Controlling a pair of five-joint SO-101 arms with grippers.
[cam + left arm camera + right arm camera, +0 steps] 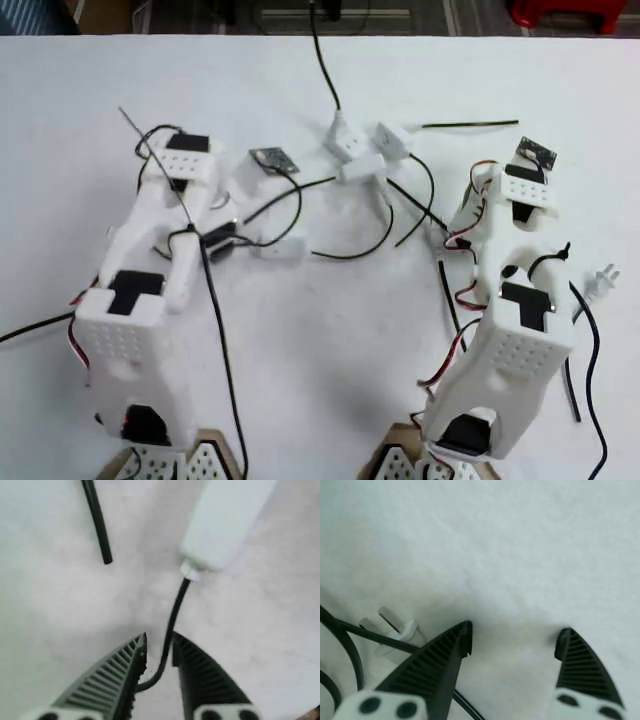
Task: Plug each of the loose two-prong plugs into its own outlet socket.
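Left hand (159, 647): fingers narrowly parted astride a black cable (172, 615) leading to a white connector body (225, 520), cut off by the frame edge. Right hand (515, 632): wide, above the worktop (520, 540); two-prong plug (401, 631) just beside one finger, partly hidden.

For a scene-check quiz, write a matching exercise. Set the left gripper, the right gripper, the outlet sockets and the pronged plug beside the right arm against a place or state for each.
1. left gripper
2. right gripper
3. outlet sockets
4. two-prong plug

A. open over bare table
B. lying beside the right arm
C. straddling a black cable
D. clustered at the far middle of the table

Pairs: 1-C, 2-A, 3-D, 4-B
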